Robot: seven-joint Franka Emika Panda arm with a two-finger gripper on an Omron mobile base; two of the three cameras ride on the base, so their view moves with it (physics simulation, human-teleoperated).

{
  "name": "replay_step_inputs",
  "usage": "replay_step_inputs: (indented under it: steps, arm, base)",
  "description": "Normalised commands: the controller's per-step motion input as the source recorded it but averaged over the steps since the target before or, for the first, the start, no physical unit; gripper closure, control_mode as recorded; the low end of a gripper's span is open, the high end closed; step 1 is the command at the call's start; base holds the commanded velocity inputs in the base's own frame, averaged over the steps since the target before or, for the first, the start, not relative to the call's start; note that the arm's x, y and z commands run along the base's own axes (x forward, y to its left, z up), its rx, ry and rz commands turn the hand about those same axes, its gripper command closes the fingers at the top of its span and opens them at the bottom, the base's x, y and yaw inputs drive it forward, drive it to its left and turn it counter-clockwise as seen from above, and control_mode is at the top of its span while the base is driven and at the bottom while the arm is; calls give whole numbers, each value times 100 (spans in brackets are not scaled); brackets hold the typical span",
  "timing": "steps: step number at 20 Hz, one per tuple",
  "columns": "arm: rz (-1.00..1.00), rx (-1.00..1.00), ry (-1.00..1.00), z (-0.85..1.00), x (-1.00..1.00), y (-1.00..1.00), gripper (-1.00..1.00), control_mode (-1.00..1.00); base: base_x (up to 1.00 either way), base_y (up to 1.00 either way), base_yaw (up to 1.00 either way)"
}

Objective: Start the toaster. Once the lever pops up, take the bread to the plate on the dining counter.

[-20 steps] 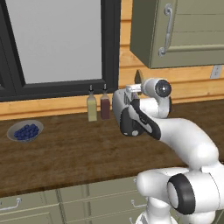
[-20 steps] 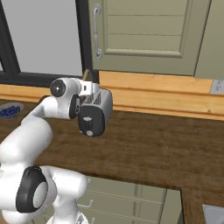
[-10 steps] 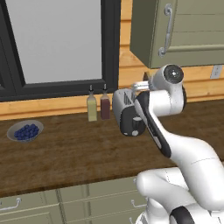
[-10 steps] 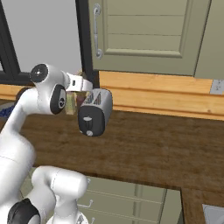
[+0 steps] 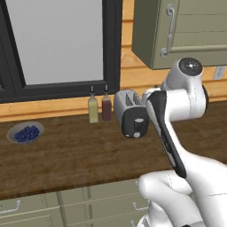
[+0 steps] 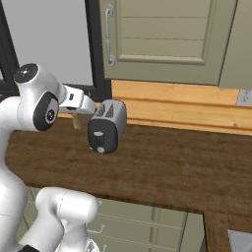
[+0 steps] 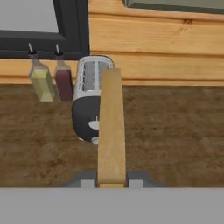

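- Holding the bread [image 7: 111, 127] edge-on, your end effector [image 7: 111, 180] is clamped on it, clear of the toaster [image 7: 89, 101].
- Toasting and pulling look done.
- You must now carry it to the plate.

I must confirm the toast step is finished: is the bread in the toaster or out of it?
Out. In the hand view the bread stands on edge between the hand's fingertips, in front of the toaster, whose slots look empty.
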Motion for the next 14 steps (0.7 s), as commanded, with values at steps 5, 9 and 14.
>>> replay_step_inputs:
  steps: [5, 9, 14]
  arm:
    - [0, 0, 0, -32, -43, -9, 100, -100]
    - [0, 2, 0, -16, -22, -48, 100, -100]
    - [2, 0, 0, -7, -13, -26, 100, -100]
  base:
    - [0, 0, 0]
    - [0, 0, 0]
    - [0, 0, 0]
